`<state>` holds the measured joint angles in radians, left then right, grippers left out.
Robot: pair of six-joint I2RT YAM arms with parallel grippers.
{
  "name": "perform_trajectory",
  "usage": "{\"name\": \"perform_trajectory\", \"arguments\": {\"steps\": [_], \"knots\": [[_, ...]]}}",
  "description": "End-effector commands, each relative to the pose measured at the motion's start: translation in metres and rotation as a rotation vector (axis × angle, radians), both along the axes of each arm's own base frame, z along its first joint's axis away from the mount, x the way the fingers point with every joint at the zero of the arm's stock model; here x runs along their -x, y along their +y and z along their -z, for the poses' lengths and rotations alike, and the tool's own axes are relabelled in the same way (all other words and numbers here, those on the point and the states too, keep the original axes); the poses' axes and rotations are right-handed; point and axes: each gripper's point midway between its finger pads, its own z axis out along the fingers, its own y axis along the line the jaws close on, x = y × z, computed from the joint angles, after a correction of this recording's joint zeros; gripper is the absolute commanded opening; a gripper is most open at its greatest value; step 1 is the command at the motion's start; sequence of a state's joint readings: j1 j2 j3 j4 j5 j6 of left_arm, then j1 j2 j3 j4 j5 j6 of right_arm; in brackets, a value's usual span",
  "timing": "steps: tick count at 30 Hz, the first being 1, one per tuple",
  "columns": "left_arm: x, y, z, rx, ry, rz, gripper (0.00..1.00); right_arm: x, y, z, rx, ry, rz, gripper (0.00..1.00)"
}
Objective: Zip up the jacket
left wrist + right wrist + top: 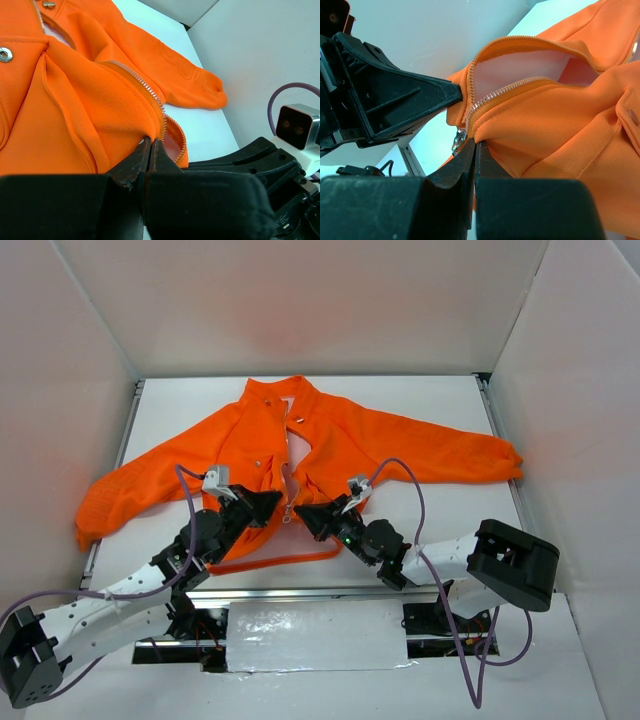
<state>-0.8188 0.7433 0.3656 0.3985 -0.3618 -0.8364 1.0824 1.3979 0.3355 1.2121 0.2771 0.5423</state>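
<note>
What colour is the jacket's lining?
Pale pink. The lining shows best in the right wrist view, inside the open jacket front.

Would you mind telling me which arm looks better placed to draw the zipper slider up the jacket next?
Right, probably. The right gripper is shut on the jacket just beside the metal slider, while the left gripper pinches the fabric at the zipper's lower end, which suits anchoring.
</note>
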Motion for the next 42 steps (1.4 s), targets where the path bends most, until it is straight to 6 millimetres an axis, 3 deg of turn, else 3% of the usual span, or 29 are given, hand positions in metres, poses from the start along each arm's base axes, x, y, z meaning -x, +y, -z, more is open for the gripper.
{"name": "perform_trajectory", "arguments": {"steps": [1, 21, 42], "knots": [[0.001, 0.001, -0.023, 0.059, -0.079, 0.003, 0.0, 0.002, 0.003, -0.026, -0.087, -0.039, -0.001, 0.0], [0.004, 0.004, -0.034, 0.066, -0.104, 0.004, 0.0, -0.001, 0.005, -0.02, -0.063, -0.032, 0.006, 0.0], [0.003, -0.002, -0.025, 0.041, -0.097, 0.029, 0.0, -0.004, 0.01, -0.028, -0.046, -0.037, 0.007, 0.0]]}}
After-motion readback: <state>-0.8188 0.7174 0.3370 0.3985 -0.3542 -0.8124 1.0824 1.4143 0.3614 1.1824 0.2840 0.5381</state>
